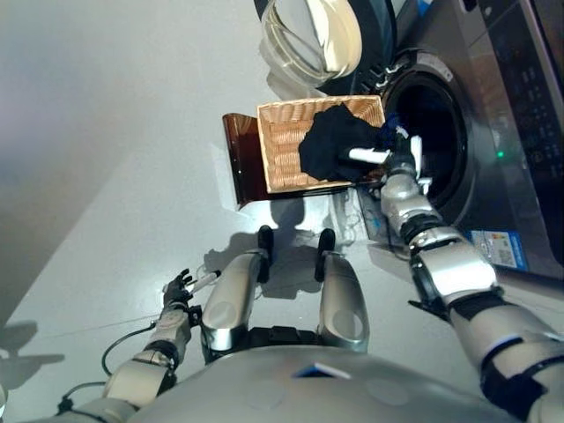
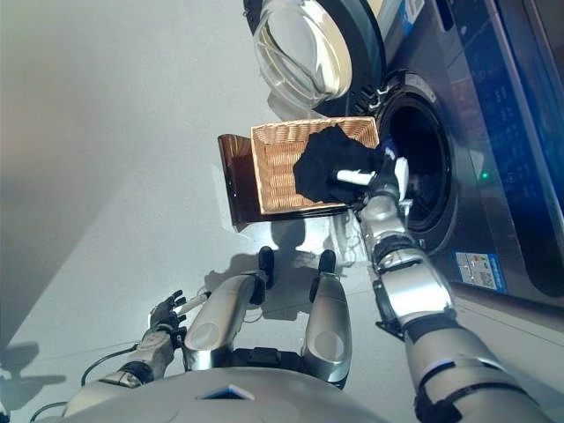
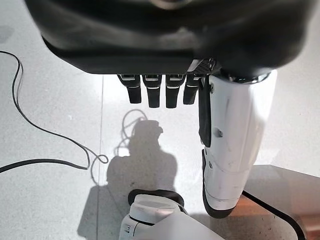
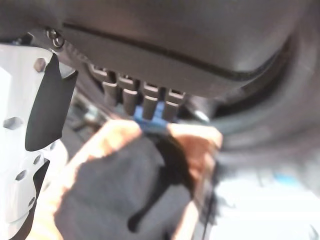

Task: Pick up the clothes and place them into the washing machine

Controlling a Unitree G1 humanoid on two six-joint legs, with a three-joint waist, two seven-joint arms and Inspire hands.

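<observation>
Cloth [image 1: 333, 141] lies in basket [image 1: 282, 145]; right hand [image 1: 394, 150] reaches it, fingers spread open. Pinch firmly, then swing toward washer [image 1: 432, 132] at three o'clock.

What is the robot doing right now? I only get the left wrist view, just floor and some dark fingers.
Observer: Its right hand is between a wicker basket and the drum opening, beside a black garment.
Operator: Has it grabbed the garment?
Observer: No. The right wrist view shows the fingers pointing at the black cloth, with something blue at their tips.
Operator: Is the washing machine ready?
Observer: Its door is open, and the drum opening is right beside the basket.
</observation>
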